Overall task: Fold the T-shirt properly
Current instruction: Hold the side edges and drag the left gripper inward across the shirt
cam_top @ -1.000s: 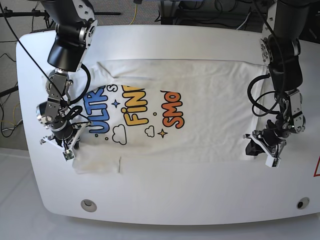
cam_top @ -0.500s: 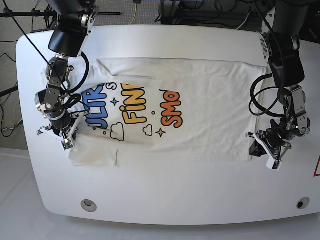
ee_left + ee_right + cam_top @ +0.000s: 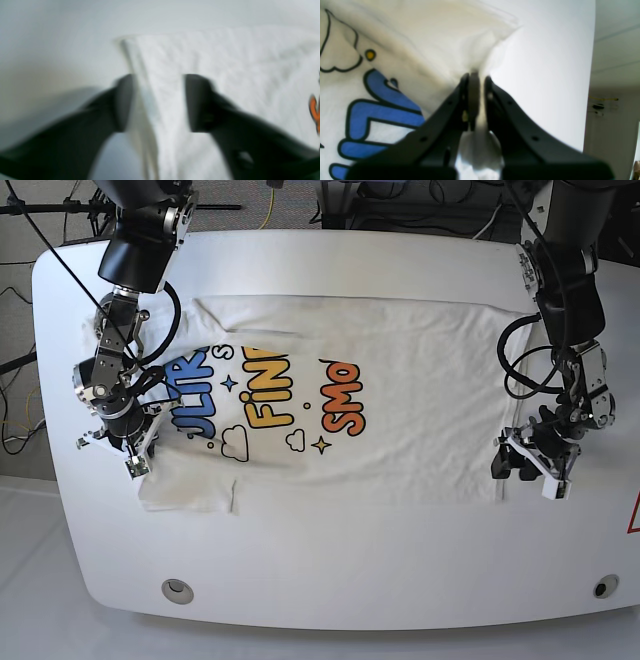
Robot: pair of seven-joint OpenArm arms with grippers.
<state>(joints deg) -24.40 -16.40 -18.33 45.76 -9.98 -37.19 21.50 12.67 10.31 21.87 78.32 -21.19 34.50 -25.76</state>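
The T-shirt (image 3: 400,420) lies spread print-up across the middle of the white table (image 3: 330,560), its top hem close to the table's far edge, its bottom hem leaving a broad bare strip toward the near rim. At frame left, the right gripper (image 3: 128,442) is clamped on a bunch of cloth beside the blue lettering. The right wrist view shows this best: fabric pinched between jaws that nearly meet, bare table off to the right. At frame right, the left gripper (image 3: 528,465) sits at the shirt's lower right corner. Its wrist view, blurred, shows the jaws standing well apart astride the hem (image 3: 140,100), gripping nothing. Cables (image 3: 270,205) crowd beyond the table's top edge.
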